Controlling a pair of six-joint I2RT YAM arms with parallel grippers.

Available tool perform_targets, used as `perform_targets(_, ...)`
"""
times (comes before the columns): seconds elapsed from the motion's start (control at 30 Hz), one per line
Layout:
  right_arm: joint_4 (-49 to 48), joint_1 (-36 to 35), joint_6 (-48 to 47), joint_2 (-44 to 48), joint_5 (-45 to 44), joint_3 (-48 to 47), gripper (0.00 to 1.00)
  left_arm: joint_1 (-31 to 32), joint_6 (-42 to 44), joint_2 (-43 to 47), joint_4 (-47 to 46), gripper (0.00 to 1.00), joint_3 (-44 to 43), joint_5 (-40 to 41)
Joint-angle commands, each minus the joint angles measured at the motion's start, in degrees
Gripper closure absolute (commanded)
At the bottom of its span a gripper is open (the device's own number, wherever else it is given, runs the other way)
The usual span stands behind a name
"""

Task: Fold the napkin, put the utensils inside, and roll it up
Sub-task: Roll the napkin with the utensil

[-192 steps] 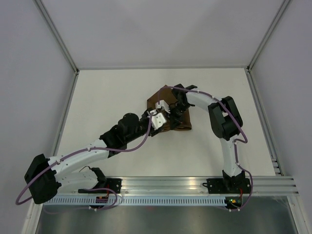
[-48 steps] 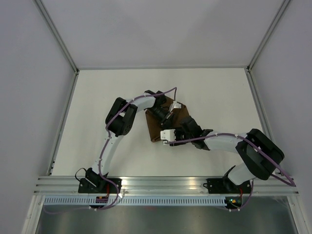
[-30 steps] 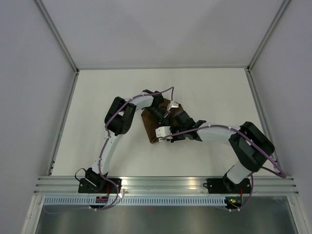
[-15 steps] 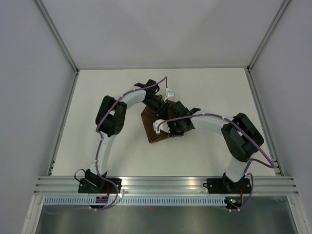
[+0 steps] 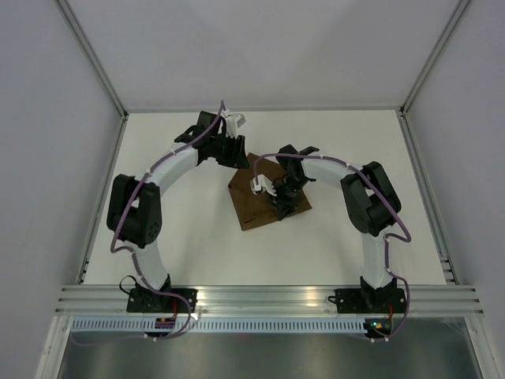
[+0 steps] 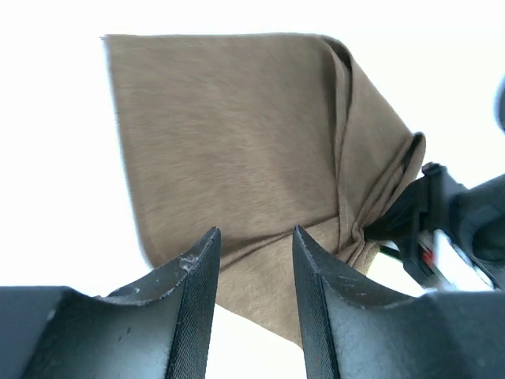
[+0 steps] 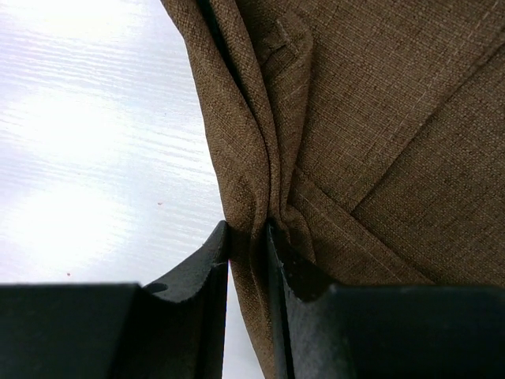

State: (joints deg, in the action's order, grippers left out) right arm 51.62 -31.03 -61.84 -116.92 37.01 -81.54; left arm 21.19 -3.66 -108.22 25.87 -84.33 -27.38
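Note:
The brown napkin (image 5: 260, 201) lies folded on the white table, with a bunched ridge along its right side (image 6: 347, 142). My right gripper (image 5: 282, 207) is shut on that ridge, pinching the gathered cloth (image 7: 260, 158) between its black fingers (image 7: 197, 276); its tip is (image 7: 248, 233). My left gripper (image 5: 237, 154) hovers off the napkin's far left corner, open, with nothing between its fingers (image 6: 254, 233). In the left wrist view the right gripper (image 6: 442, 213) shows at the cloth's edge. The utensils are out of view.
The white tabletop (image 5: 173, 229) is bounded by grey walls and metal frame posts (image 5: 102, 87). A slotted aluminium rail (image 5: 268, 300) runs along the near edge with both arm bases on it.
My left gripper closed partway and drew back toward the far left. The right arm shifted only a little while staying shut on the fold.

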Motion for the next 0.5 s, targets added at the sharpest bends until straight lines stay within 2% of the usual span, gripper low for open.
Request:
perform_targets(0.0, 12.4, 1.8, -4.2, -5.6, 3.6, -3.8, 0.91, 0.3, -7.3, 12.1, -11.9, 0.52, 6.3, 12.3)
perform_targets(0.13, 16.4, 3.4, -5.2, -10.4, 4.6, -9.2, 0.91, 0.4, -8.3, 23.0, -19.0, 0.51, 16.5, 17.9)
perform_targets(0.27, 18.7, 4.2, -5.0, -13.3, 5.2, -12.1, 0.91, 2.3, -5.5, 32.5, -24.4, 0.5, 23.9, 22.8)
perform_targets(0.43, 20.7, 4.9, -4.7, -16.9, 6.0, -16.1, 0.91, 10.8, 0.1, 42.8, -32.1, 0.48, 33.9, 36.9)
perform_targets(0.47, 21.4, 5.1, -4.7, -17.5, 6.1, -16.7, 0.91, 11.3, 0.1, 44.1, -33.4, 0.47, 35.4, 36.3)
